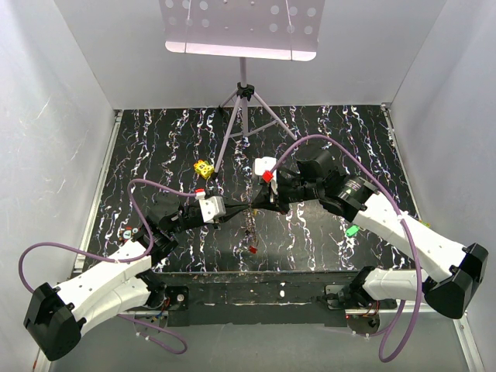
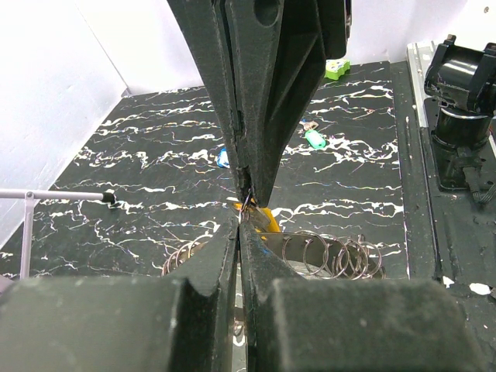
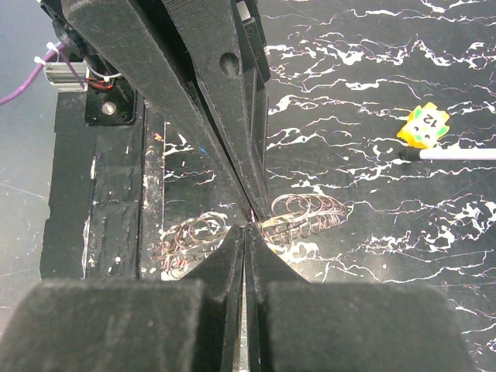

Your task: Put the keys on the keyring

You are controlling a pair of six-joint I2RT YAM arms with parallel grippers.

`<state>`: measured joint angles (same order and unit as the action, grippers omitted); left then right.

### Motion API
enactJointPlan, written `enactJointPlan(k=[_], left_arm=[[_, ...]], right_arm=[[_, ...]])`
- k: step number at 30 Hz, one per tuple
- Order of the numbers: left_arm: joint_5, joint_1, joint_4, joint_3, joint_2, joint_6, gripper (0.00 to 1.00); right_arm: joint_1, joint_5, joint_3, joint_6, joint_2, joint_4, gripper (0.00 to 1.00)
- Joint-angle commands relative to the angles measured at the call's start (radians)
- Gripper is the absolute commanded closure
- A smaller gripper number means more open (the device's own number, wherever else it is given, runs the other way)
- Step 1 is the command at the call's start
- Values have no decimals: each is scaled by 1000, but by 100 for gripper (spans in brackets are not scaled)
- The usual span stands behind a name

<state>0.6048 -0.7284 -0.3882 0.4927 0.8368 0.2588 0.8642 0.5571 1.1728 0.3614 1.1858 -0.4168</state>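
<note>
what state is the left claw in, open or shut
Shut. In its wrist view the fingers of the left claw press together with no gap, tip to tip with the right claw.

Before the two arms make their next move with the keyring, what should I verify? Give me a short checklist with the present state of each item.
1. Left gripper shut: ok.
2. Right gripper shut: ok.
3. Keyring in view just below the meeting grippers: ok.
4. What the jaws pinch between them: the keyring.
5. Orange key threaded on the keyring: cannot tell.
6. Green key on the keyring: not ok, it lies apart on the table.
</note>
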Motion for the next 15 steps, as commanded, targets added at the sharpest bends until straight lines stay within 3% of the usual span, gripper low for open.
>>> enactJointPlan(k=[1,15], left_arm=[[32,-8,-83,26,-24,3,100],[32,-9,-83,27,-19,0,100]], right_arm=[[4,17,45,-12,18,32,99],[4,26,53,-6,26,23,99]])
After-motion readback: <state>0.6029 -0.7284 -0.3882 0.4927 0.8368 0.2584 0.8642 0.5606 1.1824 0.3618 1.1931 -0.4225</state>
